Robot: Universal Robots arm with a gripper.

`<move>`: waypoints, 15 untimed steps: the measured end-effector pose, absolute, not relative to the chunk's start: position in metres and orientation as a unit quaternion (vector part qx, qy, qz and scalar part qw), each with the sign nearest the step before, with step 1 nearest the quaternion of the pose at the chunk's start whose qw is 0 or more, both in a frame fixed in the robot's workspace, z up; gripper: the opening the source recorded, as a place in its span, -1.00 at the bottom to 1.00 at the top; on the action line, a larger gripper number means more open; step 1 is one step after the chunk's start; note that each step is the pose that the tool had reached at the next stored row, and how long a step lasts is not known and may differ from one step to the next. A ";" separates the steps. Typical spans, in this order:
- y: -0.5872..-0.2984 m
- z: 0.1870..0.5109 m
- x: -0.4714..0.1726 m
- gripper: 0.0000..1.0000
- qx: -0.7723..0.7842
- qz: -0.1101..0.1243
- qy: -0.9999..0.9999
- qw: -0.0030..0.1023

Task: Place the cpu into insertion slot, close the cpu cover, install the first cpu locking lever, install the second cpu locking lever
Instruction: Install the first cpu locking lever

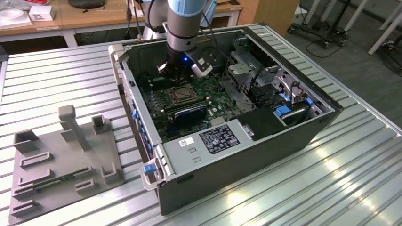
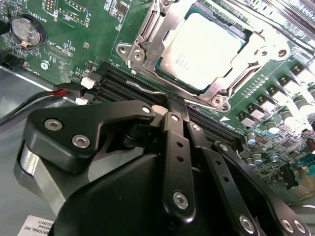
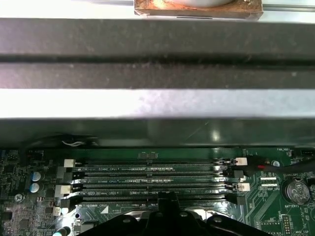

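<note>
Now my fingers [image 2: 173,129] are pinched together, empty, hanging over the memory slots [image 3: 147,179] just beside the insertion slot [image 1: 179,94]. The cpu [image 2: 202,49] lies seated there, cpu cover [image 2: 224,87] down around it; I'd press slowly, on metal only.

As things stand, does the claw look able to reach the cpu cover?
Probably yes: the claw hangs over the memory slots right beside the cover, nothing stands between them, and the case is open on top.
</note>
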State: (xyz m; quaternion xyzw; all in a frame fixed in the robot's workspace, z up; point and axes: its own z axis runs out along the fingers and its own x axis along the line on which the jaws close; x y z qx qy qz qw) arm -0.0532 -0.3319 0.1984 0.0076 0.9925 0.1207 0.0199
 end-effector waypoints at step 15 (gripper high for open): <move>-0.328 0.200 -0.053 -0.79 0.008 0.121 0.992 0.020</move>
